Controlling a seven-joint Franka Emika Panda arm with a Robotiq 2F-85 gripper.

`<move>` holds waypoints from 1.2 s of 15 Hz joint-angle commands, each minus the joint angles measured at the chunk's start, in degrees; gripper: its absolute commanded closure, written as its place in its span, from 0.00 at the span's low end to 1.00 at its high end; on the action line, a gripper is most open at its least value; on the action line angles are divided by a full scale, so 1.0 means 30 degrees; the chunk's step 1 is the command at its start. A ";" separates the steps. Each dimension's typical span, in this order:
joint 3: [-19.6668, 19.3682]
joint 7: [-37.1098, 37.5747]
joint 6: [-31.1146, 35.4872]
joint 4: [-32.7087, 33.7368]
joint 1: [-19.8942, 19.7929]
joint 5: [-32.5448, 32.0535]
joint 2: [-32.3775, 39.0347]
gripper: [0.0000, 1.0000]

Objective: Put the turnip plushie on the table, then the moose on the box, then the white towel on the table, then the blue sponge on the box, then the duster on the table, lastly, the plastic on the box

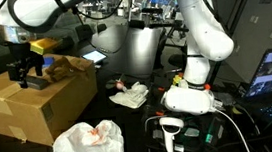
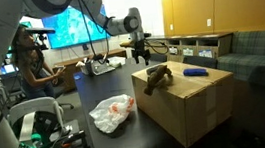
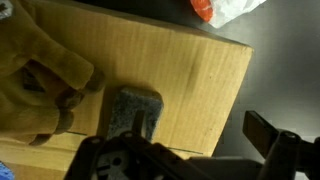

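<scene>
Pincer: jaws spread wide and empty. It hangs over the box top at the left of the frame, pointing down, apparently lined up for a pick rather than a release.
Duster: dark oblong lying flat on the cardboard at the centre of the wrist view, directly ahead of the pincer. It sits on the box though it belongs on the table, so it is probably the target of this step.
Moose: slumped on the box top just beside the duster, filling the left of the wrist view. Its placement looks finished. It lies close enough that a descending finger could catch it.
Sponge: flat on the box top towards the right of the frame, clear of the pincer. This step also looks done.
Box: closed carton standing on the table, its top serving as a shelf.
Towel: crumpled on the table at mid-frame, well apart from the box.
Plastic: crumpled white sheet on the table at lower centre, not yet moved to the box.
Table: dark bare surface beside the box, with free room for the duster.
</scene>
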 commanded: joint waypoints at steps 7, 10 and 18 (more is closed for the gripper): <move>-0.1191 0.1959 0.0641 0.2585 0.0184 -0.0472 0.1921 0.00; -0.0987 0.1166 0.0465 0.2834 -0.0022 -0.0280 0.2153 0.00; -0.1074 0.0670 0.0555 0.2833 -0.0076 -0.0370 0.2594 0.00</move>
